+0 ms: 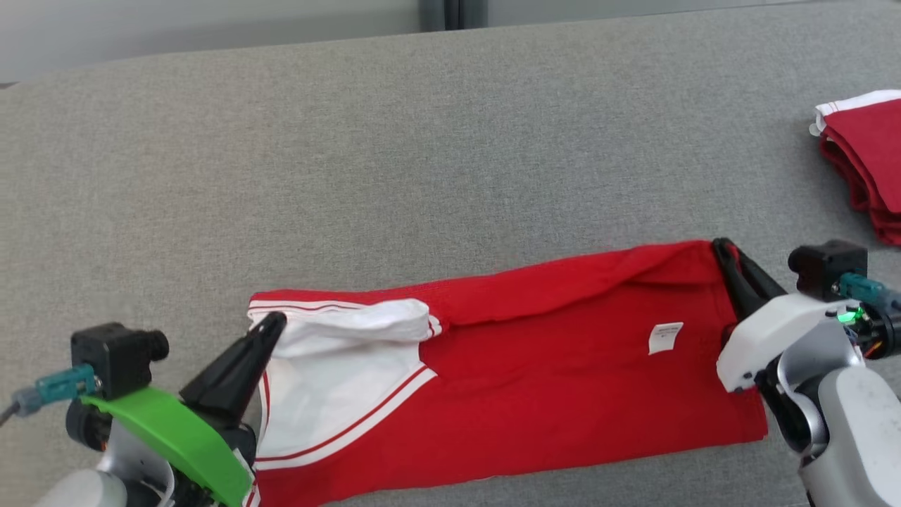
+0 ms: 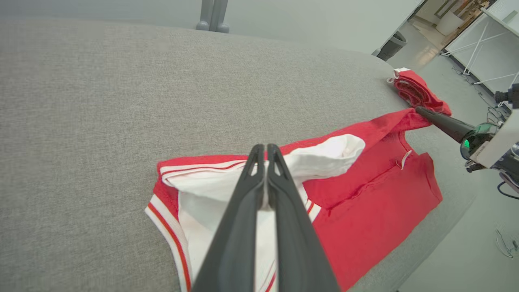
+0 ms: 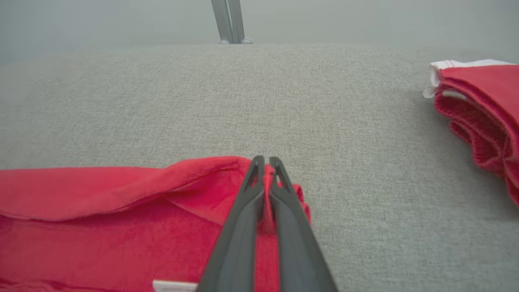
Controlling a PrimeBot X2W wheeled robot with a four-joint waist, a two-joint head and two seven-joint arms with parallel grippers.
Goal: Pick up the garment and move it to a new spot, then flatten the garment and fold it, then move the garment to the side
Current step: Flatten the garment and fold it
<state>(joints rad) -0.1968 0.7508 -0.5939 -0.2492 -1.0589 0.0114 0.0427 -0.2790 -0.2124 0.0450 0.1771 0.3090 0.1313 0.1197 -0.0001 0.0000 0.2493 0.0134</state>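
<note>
The garment (image 1: 563,352) is a red top with a white, red-striped end, lying stretched left to right on the grey padded table (image 1: 422,141). My left gripper (image 1: 274,320) is shut on the white fabric at its left end; in the left wrist view its fingertips (image 2: 265,148) pinch that white fold of the garment (image 2: 365,194). My right gripper (image 1: 719,245) is shut on the far right red corner, which is lifted slightly. In the right wrist view the gripper (image 3: 265,160) has red cloth of the garment (image 3: 101,227) squeezed between its fingers. The right gripper (image 2: 419,109) also appears in the left wrist view.
A stack of folded red garments (image 1: 862,162) with white trim lies at the table's right edge, also seen as the stack (image 3: 478,117) and the stack (image 2: 413,87). Bare grey table surface (image 3: 202,101) stretches behind the garment. The floor (image 2: 466,243) drops off past the right edge.
</note>
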